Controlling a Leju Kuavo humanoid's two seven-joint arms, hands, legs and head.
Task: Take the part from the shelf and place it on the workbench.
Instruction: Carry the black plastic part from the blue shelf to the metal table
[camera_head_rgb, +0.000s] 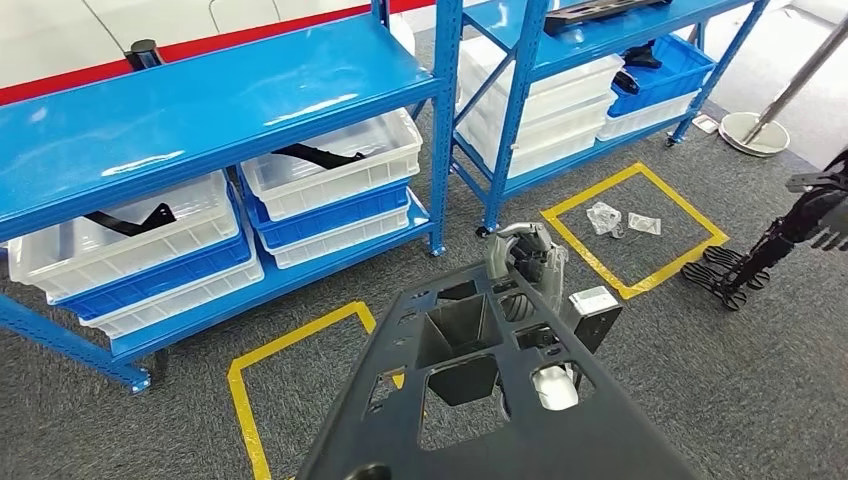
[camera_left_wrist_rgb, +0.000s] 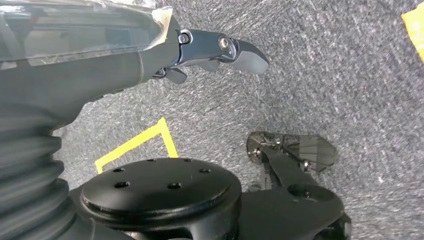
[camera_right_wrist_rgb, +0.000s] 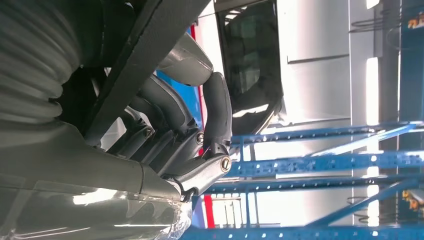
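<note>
Right hand (camera_head_rgb: 525, 255) is gripping the far edge of the large part (camera_head_rgb: 480, 400), fingers (camera_right_wrist_rgb: 217, 107) wrapping its rim; stiff, bulky, probably awkward one-handed; left hand (camera_left_wrist_rgb: 220, 52) is holding nothing, fingers apart.

Grey carpet floor (camera_head_rgb: 720, 390) marked with yellow tape squares (camera_head_rgb: 634, 228). Small clear plastic bags (camera_head_rgb: 606, 217) inside the far square. White bins (camera_head_rgb: 335, 160) stacked over blue bins (camera_head_rgb: 330, 215) on lower levels, black strip pieces (camera_head_rgb: 128, 218) lying in two of them. Further blue bin (camera_head_rgb: 662, 72) at far rack end. Chrome stanchion base (camera_head_rgb: 754, 132) at right. Black legs and feet of another robot just beside far square.
</note>
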